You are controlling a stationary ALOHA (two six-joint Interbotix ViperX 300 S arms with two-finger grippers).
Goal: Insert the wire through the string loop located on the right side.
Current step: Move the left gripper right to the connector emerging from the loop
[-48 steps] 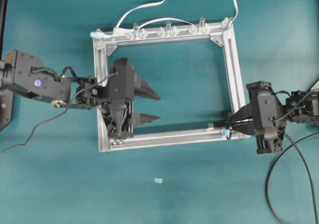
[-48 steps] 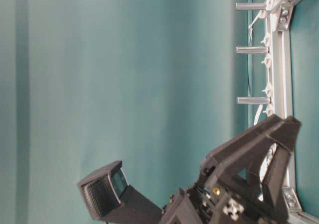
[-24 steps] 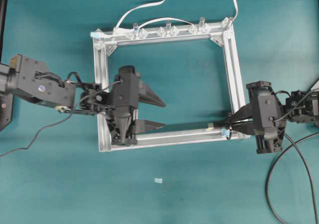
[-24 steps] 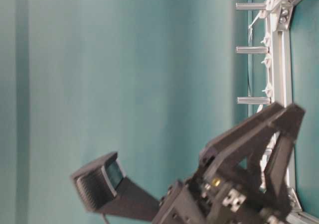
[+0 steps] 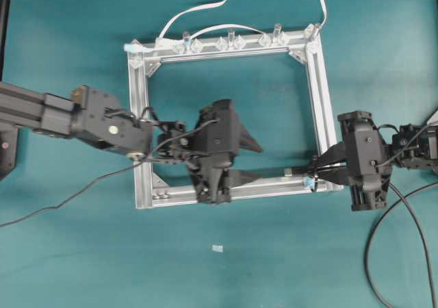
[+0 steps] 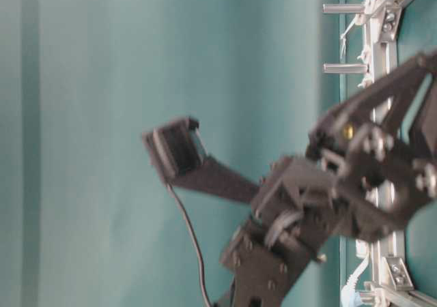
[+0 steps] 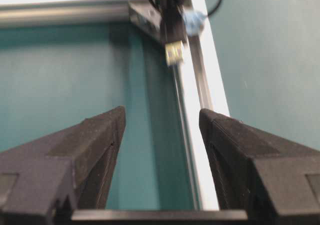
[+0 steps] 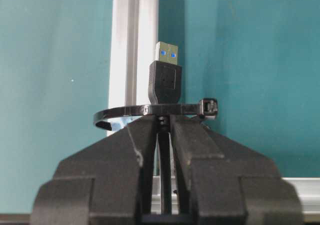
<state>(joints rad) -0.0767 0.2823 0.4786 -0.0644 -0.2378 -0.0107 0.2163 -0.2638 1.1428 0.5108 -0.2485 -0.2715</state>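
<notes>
Right gripper [image 8: 164, 130]: jaws pressed together on the wire just behind its plug; in the overhead view it sits just outside the frame's lower right corner, fingers aimed inward along the bottom rail.
Wire [image 8: 165, 80]: black USB plug with a metal tip, standing out past the right gripper's fingertips; in the right wrist view the plug has passed through the string loop, which rings the wire behind the plug. The black cable [image 5: 383, 253] trails off toward the table's lower right edge.
String loop [image 8: 150, 112]: thin dark band with a small locking head at one side, lying across the right gripper's fingertips; a pale-blue bit [image 5: 309, 183] shows at the frame's lower right corner.
Left gripper [image 5: 250, 161]: jaws spread wide, holding nothing; it hovers inside the frame over the bottom rail, left of the middle, fingers pointing toward the plug.
Left wrist view: the plug's metal tip [image 7: 173, 52] lies ahead, between the lines of the two open fingers [image 7: 95, 135], well apart from them.
Aluminium frame [image 5: 318, 96]: rectangular, lying flat on the teal table [image 5: 68, 253].
White cable [image 5: 198, 10]: runs along the frame's top rail, through clear clips [image 5: 229, 43], and off the table's top edge.
</notes>
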